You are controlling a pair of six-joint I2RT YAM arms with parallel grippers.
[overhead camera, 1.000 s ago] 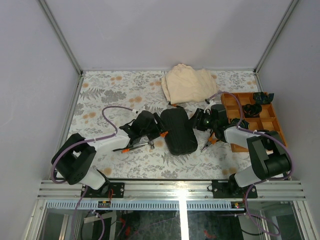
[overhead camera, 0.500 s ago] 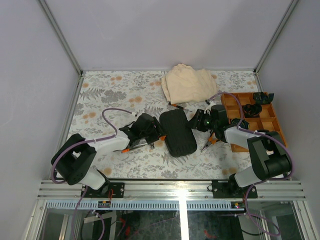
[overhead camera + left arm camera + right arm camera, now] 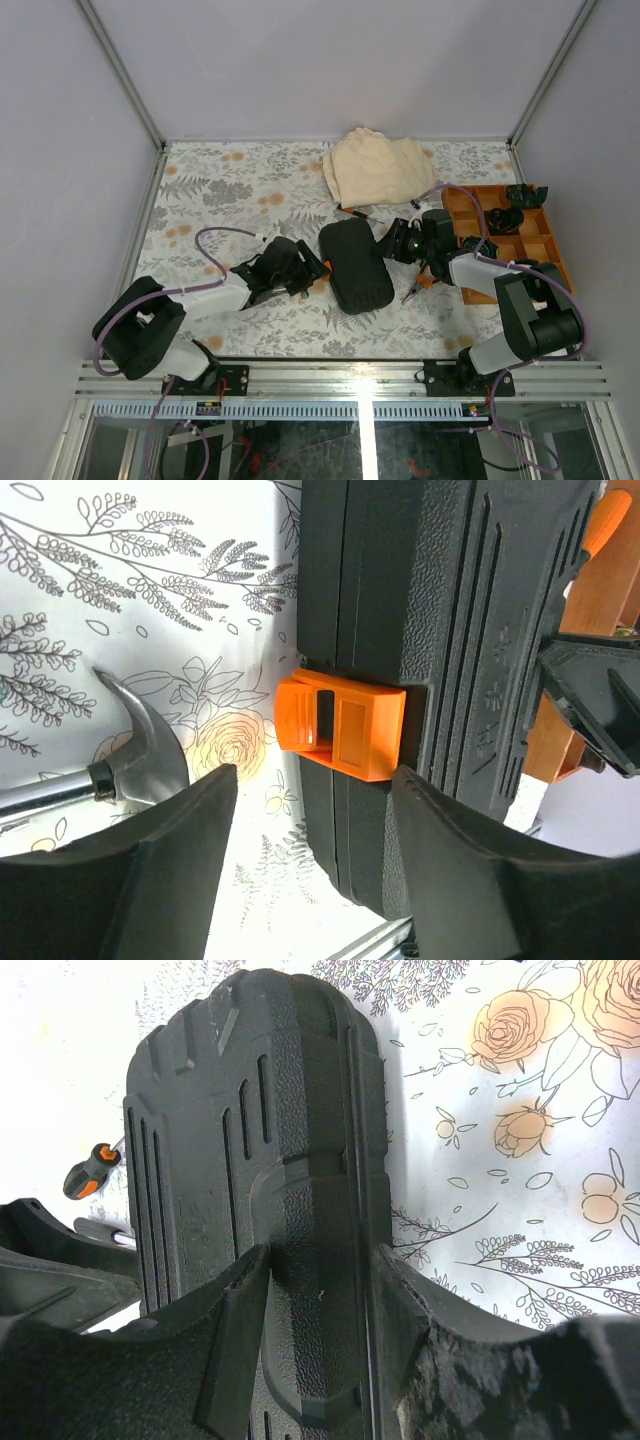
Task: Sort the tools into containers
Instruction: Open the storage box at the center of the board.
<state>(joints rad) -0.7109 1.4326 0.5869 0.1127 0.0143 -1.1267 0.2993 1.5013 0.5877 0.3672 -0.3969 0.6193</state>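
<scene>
The closed black tool case (image 3: 356,266) lies mid-table, its orange latch (image 3: 340,725) facing left. My left gripper (image 3: 312,270) (image 3: 312,785) is open, straddling the case's latch edge just below the latch; one finger lies over the lid, the other hangs off over the table cover. A hammer head (image 3: 140,752) lies just left of it. My right gripper (image 3: 396,243) (image 3: 322,1260) is shut on the case's opposite rim. Orange-handled pliers (image 3: 421,284) lie right of the case. A screwdriver (image 3: 352,211) (image 3: 90,1170) lies behind it.
A beige folded cloth (image 3: 380,168) sits at the back centre. A wooden compartment tray (image 3: 540,245) with dark items stands at the right edge. The floral table cover (image 3: 220,190) is walled in on three sides; a metal rail runs along the front.
My left arm has swung nearer the front, its gripper sliding down the case's left edge and now covering the hammer from above. The case turned slightly. The right gripper kept its hold.
</scene>
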